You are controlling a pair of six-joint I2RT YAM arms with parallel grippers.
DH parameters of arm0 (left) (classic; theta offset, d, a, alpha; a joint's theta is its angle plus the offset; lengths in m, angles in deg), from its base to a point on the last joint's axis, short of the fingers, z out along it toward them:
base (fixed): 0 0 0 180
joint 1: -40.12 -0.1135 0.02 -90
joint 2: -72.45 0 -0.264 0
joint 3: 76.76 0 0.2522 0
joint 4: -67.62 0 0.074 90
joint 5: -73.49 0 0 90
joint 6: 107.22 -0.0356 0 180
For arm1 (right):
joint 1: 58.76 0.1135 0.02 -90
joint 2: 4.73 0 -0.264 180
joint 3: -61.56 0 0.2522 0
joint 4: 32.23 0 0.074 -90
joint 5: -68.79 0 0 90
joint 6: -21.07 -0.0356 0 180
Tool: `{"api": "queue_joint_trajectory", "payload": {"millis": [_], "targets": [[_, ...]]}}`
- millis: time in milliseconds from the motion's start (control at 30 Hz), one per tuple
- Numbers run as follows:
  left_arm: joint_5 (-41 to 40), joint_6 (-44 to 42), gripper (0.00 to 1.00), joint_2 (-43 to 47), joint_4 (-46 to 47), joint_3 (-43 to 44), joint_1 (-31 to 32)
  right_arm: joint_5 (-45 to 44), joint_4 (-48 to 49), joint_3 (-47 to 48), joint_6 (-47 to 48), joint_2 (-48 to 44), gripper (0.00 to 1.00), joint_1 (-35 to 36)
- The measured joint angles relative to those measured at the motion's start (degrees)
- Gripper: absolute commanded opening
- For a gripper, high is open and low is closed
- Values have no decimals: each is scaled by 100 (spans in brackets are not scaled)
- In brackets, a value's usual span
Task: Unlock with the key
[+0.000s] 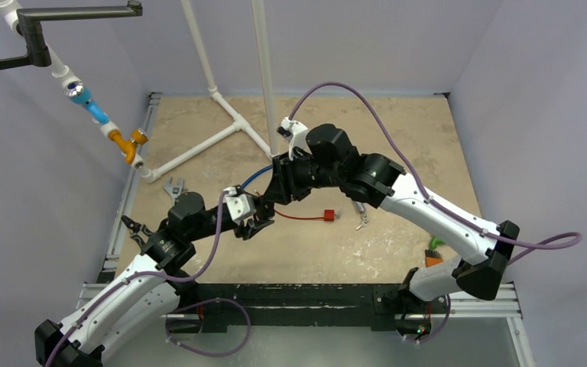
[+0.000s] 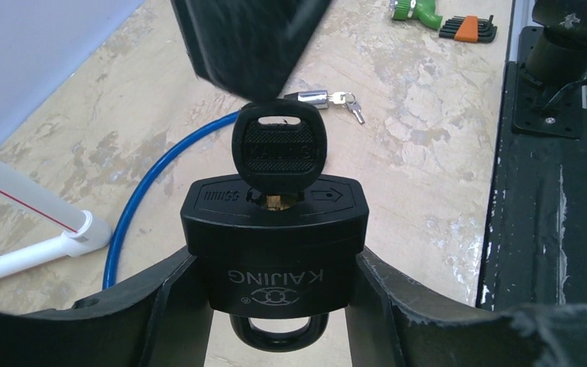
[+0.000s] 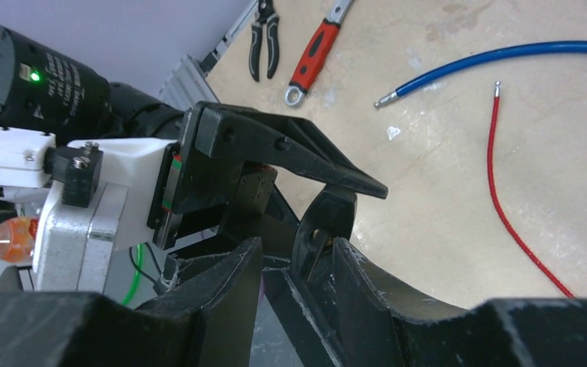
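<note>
Key: the key (image 2: 277, 149) is seated in the keyway, its black head standing clear of the lock face, which leaves something to pinch and twist.
Padlock: the black padlock (image 2: 275, 245) is off the table (image 2: 428, 191), held in the air over its middle, a little toward the near-left corner. Its keyed face points away from the left wrist, toward the other arm. Its shackle (image 2: 279, 340) looks seated in the body, so it probably isn't unlocked yet.
Left gripper: the left gripper (image 2: 275, 267) is clamped across the padlock's narrow ends. It serves as a vice, so a turn of the key should not spin the body.
Right gripper: the right gripper (image 3: 298, 245) straddles the key's head edge-on. The jaws are apart with a gap on one side, so the head is not pinched.
Step in hand: probably closing on the head, then rotating the wrist about the key's axis.
Risk: a pinch that is off-centre could tilt the key or slip off it.
Around: a blue cable (image 2: 149, 180) curves over the table behind the lock. A small lock with keys (image 2: 329, 98) lies farther off, well apart from the work.
</note>
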Motion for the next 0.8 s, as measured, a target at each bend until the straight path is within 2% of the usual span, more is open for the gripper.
{"api": "queue_joint_trajectory", "payload": {"millis": [200,267,333,367,600,800], "targets": [[-24,-101,0,-24,-2,9,0,-37,-289,24,85,179,28,223],[-26,-103,0,-35,0,11,0,-114,-374,39,114,236,18,267],[-28,-111,0,-57,-4,15,0,-208,-518,92,157,315,3,299],[-33,-129,0,-59,-17,15,0,-262,-566,111,173,341,0,308],[-201,-507,0,-103,-101,37,-28,-588,-573,96,-125,417,0,321],[-339,-1493,0,-186,-341,142,-52,-590,2,-476,-872,205,0,201]]}}
